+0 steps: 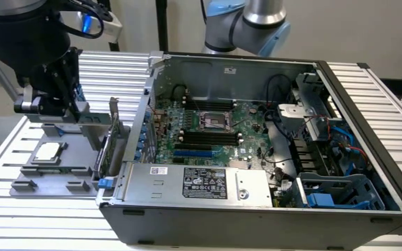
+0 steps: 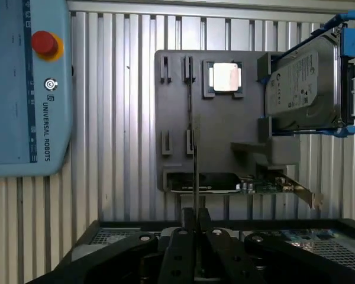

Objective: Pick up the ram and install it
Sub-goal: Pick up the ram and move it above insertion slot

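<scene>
The gripper (image 2: 195, 223) has its fingers pressed together on the ram (image 2: 195, 160). The ram is a thin stick seen edge-on, jutting straight out of the pinch above the gray parts fixture (image 2: 225, 148), near the processor chip (image 2: 225, 77). In the exterior view it is at the left, well apart from the black memory slots (image 1: 208, 137) on the motherboard in the open computer case (image 1: 257, 219). With so small a hold on so long a board, I judge the carry is best done slowly and without twist, keeping the stick's long edge parallel to a slot so that it meets the slot squarely rather than corner-first.
</scene>
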